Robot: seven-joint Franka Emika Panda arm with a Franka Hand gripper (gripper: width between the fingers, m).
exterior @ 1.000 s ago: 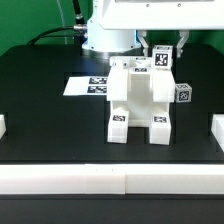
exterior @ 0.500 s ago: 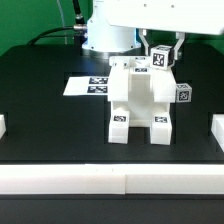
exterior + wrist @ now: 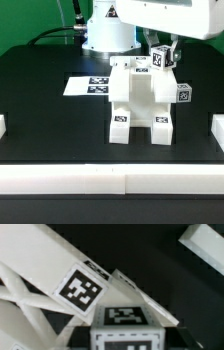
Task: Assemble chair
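Observation:
The partly built chair (image 3: 140,100) stands mid-table, a blocky white structure with tag stickers on its two front feet. My gripper (image 3: 164,50) hangs over its back right top corner and is shut on a white tagged chair piece (image 3: 161,59), held cornerwise at the top of the structure. In the wrist view the held piece (image 3: 125,333) sits between my dark fingers (image 3: 83,333), with the chair's slanted white panels (image 3: 40,274) and a tag close beneath. Whether the piece is seated in the structure is hidden.
The marker board (image 3: 88,86) lies flat behind the chair on the exterior view's left. A tagged white block (image 3: 183,93) sits at the chair's right side. White barriers line the front (image 3: 110,180), left (image 3: 3,127) and right (image 3: 217,130) table edges. The arm's base (image 3: 108,35) stands behind.
My gripper with the held piece has stayed in place and turned about the vertical. The chair has shifted slightly to the right.

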